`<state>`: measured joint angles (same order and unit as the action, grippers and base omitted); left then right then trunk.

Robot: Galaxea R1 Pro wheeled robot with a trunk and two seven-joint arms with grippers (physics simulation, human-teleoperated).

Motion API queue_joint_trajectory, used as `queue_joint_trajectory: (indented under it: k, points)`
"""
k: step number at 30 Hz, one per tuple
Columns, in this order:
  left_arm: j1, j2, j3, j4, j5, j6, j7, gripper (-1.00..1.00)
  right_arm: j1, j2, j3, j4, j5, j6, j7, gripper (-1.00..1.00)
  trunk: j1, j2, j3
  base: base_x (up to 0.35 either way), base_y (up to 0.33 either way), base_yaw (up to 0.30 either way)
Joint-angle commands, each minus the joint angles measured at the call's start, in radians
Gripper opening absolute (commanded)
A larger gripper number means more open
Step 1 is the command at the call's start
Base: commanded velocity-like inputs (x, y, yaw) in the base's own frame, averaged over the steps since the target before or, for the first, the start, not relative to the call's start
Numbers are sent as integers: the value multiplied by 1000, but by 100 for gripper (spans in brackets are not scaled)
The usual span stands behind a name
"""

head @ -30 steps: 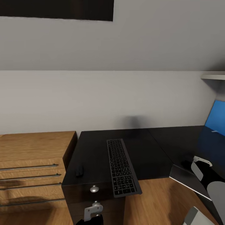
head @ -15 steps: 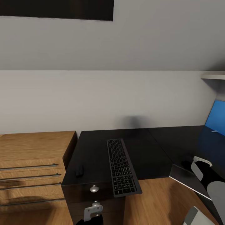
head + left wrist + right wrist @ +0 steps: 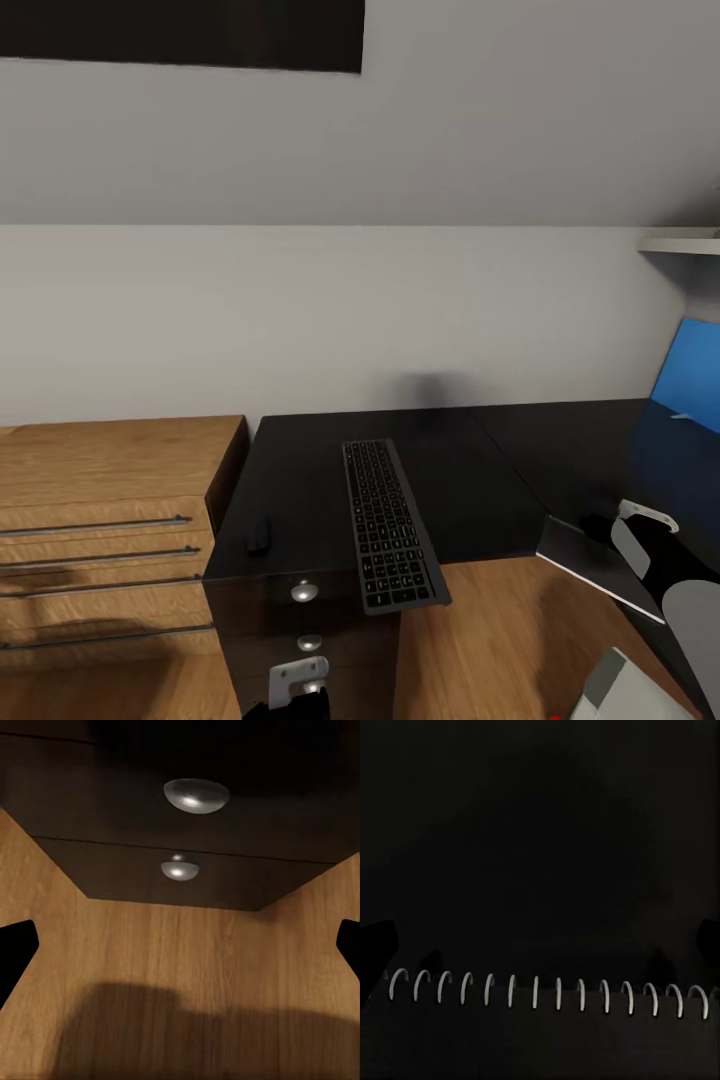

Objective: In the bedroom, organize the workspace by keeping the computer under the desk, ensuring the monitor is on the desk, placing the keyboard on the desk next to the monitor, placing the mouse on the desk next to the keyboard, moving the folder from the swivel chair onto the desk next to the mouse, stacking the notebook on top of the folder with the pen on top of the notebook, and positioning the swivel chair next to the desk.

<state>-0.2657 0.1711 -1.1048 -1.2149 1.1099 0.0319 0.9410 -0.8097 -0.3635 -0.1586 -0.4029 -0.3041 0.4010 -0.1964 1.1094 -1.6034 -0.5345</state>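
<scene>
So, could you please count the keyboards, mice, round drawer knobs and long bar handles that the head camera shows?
keyboard: 1
mouse: 1
round silver knobs: 3
long bar handles: 4
Total: 9

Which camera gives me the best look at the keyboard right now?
The head view. It shows the whole keyboard lying on the desk, its near end overhanging the front edge above the drawer unit. The left wrist view shows the drawer knobs and wood floor; the right wrist view shows a dark surface with a spiral binding.
</scene>
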Motion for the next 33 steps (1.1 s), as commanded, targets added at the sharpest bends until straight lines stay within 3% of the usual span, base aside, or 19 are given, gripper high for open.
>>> queue_joint_trajectory:
  k: [1, 33]
  points:
    - [-1, 1, -3, -2, 2, 3, 6, 100, 0, 0, 1, -2, -11, 4, -6, 100, 0, -1, -1, -24, 10, 0]
    - [-1, 1, -6, -2, 2, 3, 6, 100, 0, 2, 2, -8, -10, 1, -4, 100, 0, -1, -1, -24, 25, 0]
